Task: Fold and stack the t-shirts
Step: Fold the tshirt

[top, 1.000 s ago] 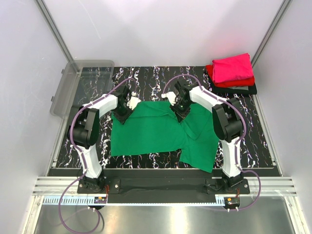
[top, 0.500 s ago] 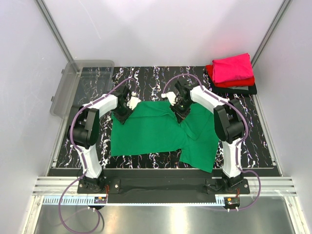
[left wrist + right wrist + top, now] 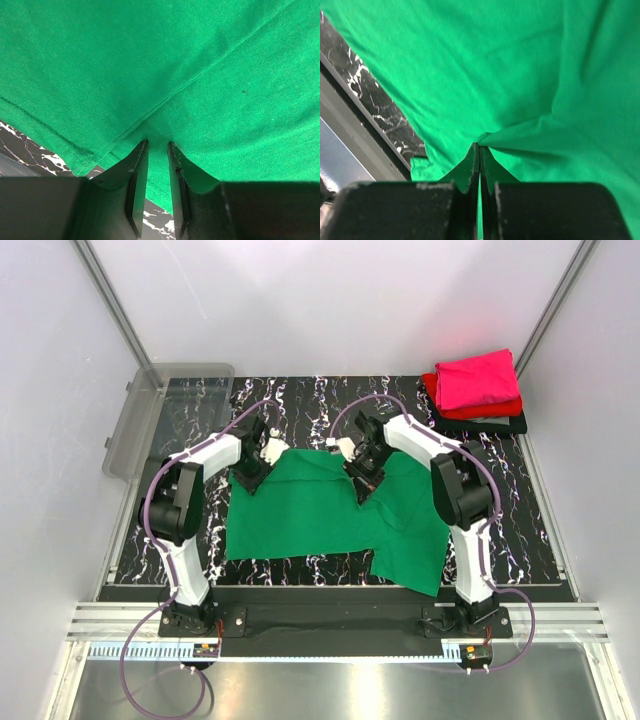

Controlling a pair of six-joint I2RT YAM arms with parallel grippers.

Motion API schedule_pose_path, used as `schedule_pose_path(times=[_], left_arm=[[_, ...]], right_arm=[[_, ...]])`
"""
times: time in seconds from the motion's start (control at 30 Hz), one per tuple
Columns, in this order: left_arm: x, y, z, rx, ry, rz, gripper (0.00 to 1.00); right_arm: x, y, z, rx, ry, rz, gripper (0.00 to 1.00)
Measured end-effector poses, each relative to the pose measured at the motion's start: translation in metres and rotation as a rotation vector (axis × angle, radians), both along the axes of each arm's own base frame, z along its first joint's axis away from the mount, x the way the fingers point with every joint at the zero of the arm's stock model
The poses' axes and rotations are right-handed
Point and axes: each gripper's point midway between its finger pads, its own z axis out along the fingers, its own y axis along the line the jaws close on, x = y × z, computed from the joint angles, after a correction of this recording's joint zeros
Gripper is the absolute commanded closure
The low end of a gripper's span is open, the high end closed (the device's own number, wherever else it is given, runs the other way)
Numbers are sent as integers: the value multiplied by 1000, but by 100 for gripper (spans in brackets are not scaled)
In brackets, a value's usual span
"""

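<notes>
Two arms, one green shirt point(image 3: 300, 510) spread mid table point(image 3: 300, 400), wider L-R than near-far, right part rumpled twd near edge. Both grippers are in from its far edge, so cloth lies farther out than the fingers too. By far-left corner left gripper point(image 3: 157, 145) is just over the cloth, slim gap empty; right gripper point(image 3: 479, 147) pressed tight on a pucker, far-middle. Far right: folded stack, pink shirt point(image 3: 478, 378) over red shirt point(image 3: 490, 408) over black shirt point(image 3: 505, 423); right arm nearer it.

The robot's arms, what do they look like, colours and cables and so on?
The left arm and right arm both have white links with bulky black joints. A thin purple cable loops alongside each. The fingers are flat, black and tapered.
</notes>
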Motion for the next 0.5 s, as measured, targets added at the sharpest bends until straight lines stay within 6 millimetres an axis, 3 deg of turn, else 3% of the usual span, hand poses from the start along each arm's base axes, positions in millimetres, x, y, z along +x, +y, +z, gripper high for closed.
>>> schedule_pose_path(times=[0.1, 0.23, 0.27, 0.3, 0.33, 0.37, 0.5], left_arm=[[0, 0, 0, -1, -4, 0, 72], [-1, 0, 0, -1, -5, 0, 72], [-2, 1, 0, -1, -5, 0, 72], [-3, 1, 0, 0, -5, 0, 72], [-3, 1, 0, 0, -4, 0, 72], [-3, 1, 0, 0, -4, 0, 73], [-3, 1, 1, 0, -5, 0, 72]], right_arm=[[5, 9, -11, 14, 36, 1, 99], [15, 23, -22, 45, 76, -17, 91], [19, 28, -21, 57, 81, -21, 87], [22, 32, -21, 70, 88, -28, 69], [24, 36, -19, 83, 92, -34, 61], [25, 39, -17, 98, 96, -38, 57], [24, 48, -3, 157, 112, -39, 54]])
